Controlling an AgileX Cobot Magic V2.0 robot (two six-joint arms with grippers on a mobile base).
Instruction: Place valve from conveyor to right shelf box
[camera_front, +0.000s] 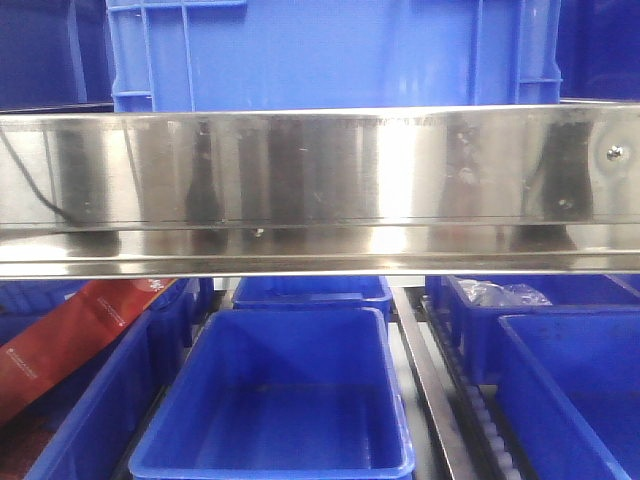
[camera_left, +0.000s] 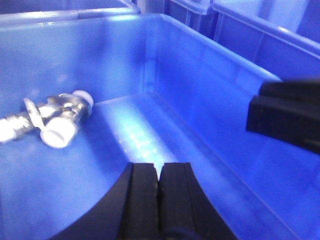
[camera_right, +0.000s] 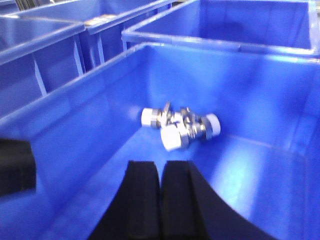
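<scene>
A silver valve with white end caps lies on the floor of a blue box (camera_left: 210, 70). It shows at the left in the left wrist view (camera_left: 55, 120) and at the middle in the right wrist view (camera_right: 180, 127). My left gripper (camera_left: 160, 167) is shut and empty, above the box floor to the right of the valve. My right gripper (camera_right: 161, 165) is shut and empty, just short of the valve, inside the same kind of blue box (camera_right: 75, 100). A black gripper part (camera_left: 285, 117) shows at the right edge of the left wrist view. The conveyor shows in part between the blue boxes in the front view.
A shiny steel shelf beam (camera_front: 320, 190) spans the front view. Below it stand several blue boxes, one in the middle (camera_front: 280, 400) and one at the right (camera_front: 570, 390). A red packet (camera_front: 70, 340) lies at the left. A blue crate (camera_front: 330, 50) sits on top.
</scene>
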